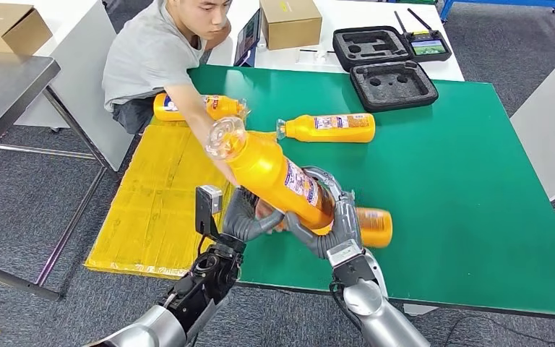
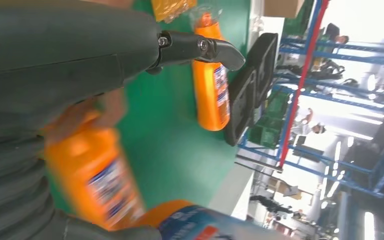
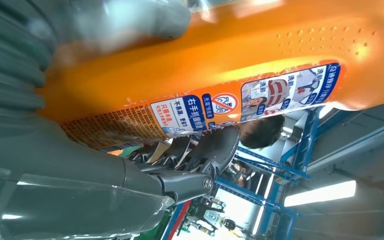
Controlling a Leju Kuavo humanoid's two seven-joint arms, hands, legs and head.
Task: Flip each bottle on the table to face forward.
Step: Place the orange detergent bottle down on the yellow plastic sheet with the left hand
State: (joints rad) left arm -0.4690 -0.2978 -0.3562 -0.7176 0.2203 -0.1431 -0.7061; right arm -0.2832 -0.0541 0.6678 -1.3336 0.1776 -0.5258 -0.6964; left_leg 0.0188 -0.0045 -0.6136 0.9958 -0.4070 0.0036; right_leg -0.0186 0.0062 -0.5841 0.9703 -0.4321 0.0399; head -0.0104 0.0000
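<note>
My right hand [image 1: 330, 230] grips the lower body of an orange bottle [image 1: 278, 173] and holds it tilted above the table, its clear cap [image 1: 225, 137] pointing up and to the far left. The right wrist view has its label [image 3: 240, 107] close up. My left hand [image 1: 248, 219] is beside the bottle's base with its fingers [image 2: 200, 47] spread, holding nothing. A person's hand [image 1: 264, 210] reaches in between my hands. A second bottle [image 1: 373, 225] lies on the green table [image 1: 462, 188] behind my right hand. Two more lie farther back, one [image 1: 331, 128] in the middle and one [image 1: 199, 107] under the person's arm.
The person [image 1: 152, 50] sits at the table's far left corner, arm stretched across it. Two black foam cases [image 1: 394, 84] and a controller [image 1: 428, 45] are at the far edge. A yellow mat [image 1: 162, 202] lies on the left end of the table. The table's right half is open.
</note>
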